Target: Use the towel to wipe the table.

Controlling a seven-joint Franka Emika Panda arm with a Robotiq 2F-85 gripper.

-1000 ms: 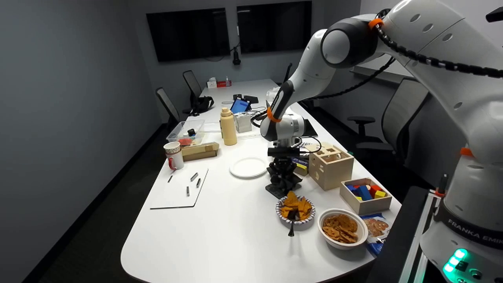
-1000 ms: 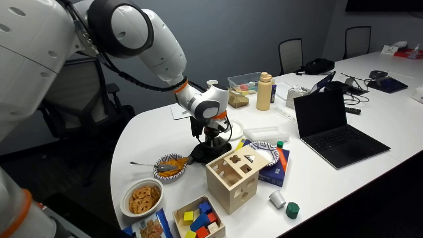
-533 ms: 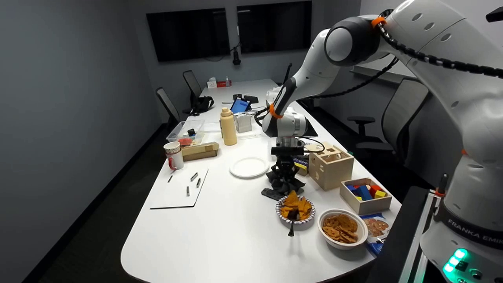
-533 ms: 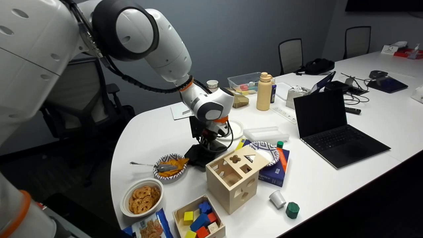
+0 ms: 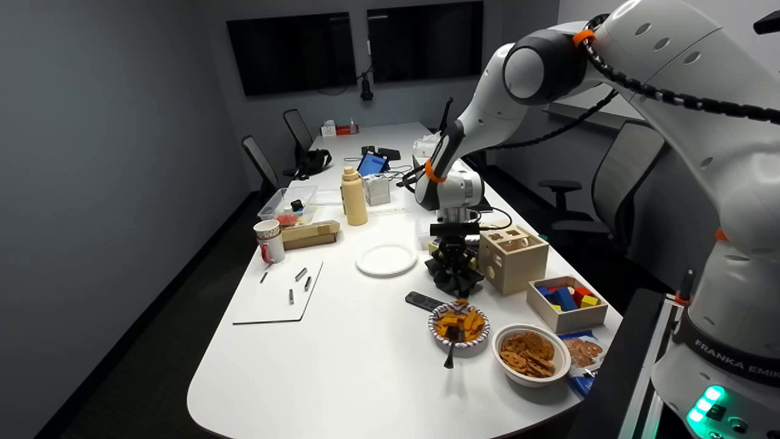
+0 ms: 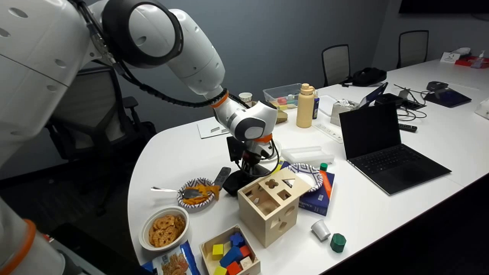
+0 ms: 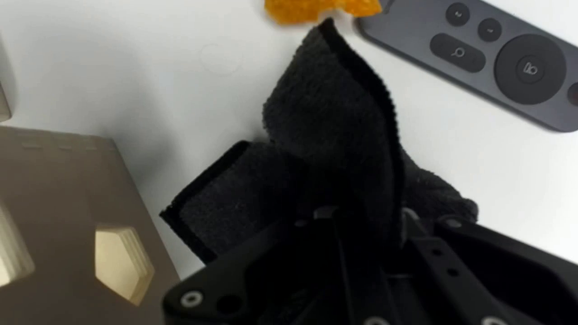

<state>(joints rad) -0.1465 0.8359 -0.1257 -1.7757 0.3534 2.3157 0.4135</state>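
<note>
The towel [image 7: 329, 99] is dark grey with a black hem and hangs bunched from my gripper [image 7: 363, 219]. The fingers are closed on it, with cloth pinched between the fingertips. In both exterior views the gripper [image 5: 454, 253] [image 6: 250, 166] points down, and the towel [image 5: 454, 281] [image 6: 236, 184] is low over the white table [image 5: 329, 360], between the chip bowl and the wooden shape box. I cannot tell how much of the cloth touches the table. In the wrist view one towel corner reaches close to an orange chip [image 7: 300, 10].
A patterned chip bowl [image 5: 461, 345] with a spoon stands close to the towel. A dark remote [image 5: 421, 300] [image 7: 460, 54] lies beside it. The wooden shape box [image 6: 252, 219] [image 7: 67, 180] is near the gripper. A pretzel bowl [image 6: 143, 236], block tray [image 5: 557, 317] and white plate [image 5: 386, 271] are around.
The gripper and towel have moved toward the wooden box, uncovering the remote. The chips at the bowl's edge have shifted and the upright chip sits lower. The spoon has moved slightly.
</note>
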